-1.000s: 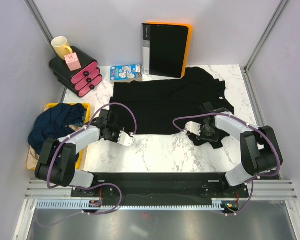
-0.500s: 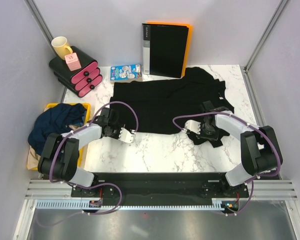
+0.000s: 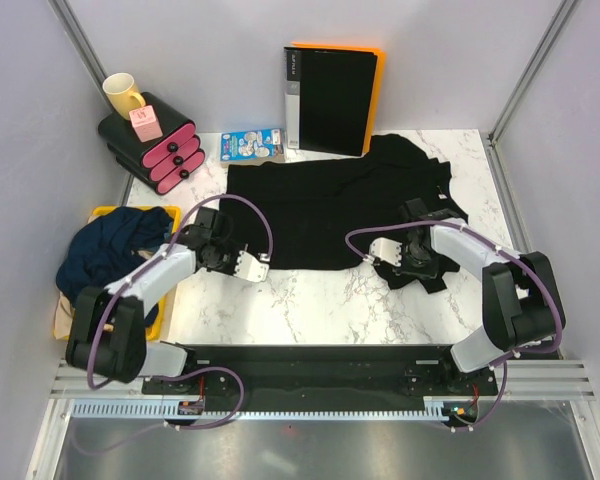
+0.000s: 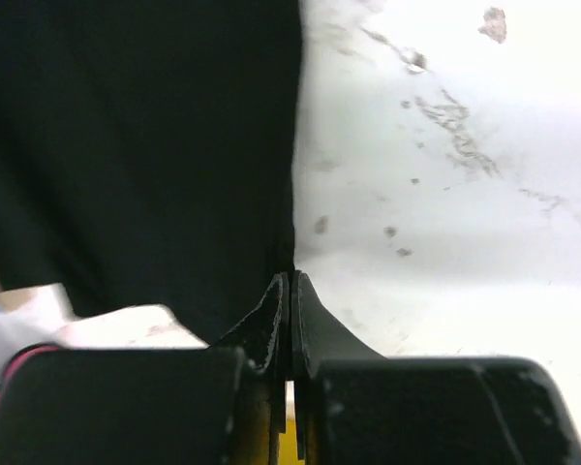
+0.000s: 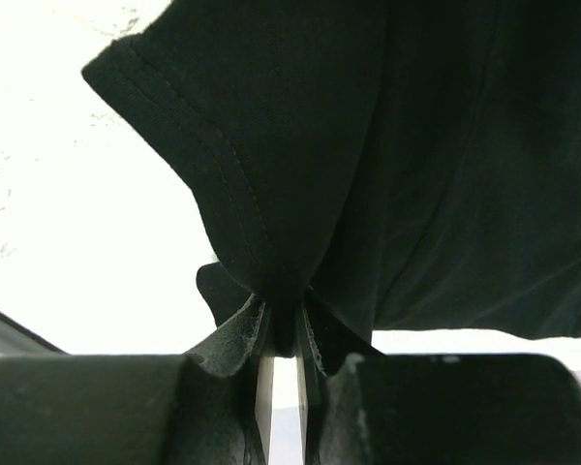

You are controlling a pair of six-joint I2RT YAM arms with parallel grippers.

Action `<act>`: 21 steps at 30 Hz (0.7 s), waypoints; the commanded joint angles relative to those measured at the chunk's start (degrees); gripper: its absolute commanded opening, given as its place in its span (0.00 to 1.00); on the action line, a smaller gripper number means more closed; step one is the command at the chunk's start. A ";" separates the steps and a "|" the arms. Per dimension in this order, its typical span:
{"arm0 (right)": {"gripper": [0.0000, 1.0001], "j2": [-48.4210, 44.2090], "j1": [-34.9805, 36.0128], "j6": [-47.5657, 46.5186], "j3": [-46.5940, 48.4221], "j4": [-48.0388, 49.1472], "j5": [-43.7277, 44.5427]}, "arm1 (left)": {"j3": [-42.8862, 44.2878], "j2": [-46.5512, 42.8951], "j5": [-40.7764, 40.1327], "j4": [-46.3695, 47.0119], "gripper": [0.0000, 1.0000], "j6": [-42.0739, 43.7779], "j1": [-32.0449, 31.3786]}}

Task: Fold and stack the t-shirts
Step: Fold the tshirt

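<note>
From above, the black t-shirt (image 3: 330, 205) lies spread on the bench (image 3: 320, 300) just in front of the binder (image 3: 330, 98). The left pincer (image 3: 252, 263) has crept up to the hem farthest from the binder and snapped together, so a fold-lift looks ready. The left wrist view shows its 2 fingertips (image 4: 271, 315) pressed together on the hem's very edge, apparently nipping it. In the right wrist view, the right pincer (image 5: 283, 334) is clamped on a sleeve.
</note>
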 commanded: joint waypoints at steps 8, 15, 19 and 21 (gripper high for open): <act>0.00 -2.66 -0.41 -2.99 11.65 -10.77 -1.17 | 5.16 -11.19 4.42 -10.01 0.02 -1.26 0.08; 0.00 -5.91 -2.16 -7.56 16.49 -15.52 3.05 | 4.55 -12.33 1.35 -12.64 0.02 -1.27 0.35; 0.00 -8.19 -3.13 -10.73 16.76 -20.43 4.46 | 5.16 -12.33 -0.42 -13.96 0.02 -1.09 0.96; 0.00 -10.20 -3.31 -12.22 16.06 -21.85 4.90 | 6.21 -12.68 -0.42 -15.45 0.02 -1.70 1.22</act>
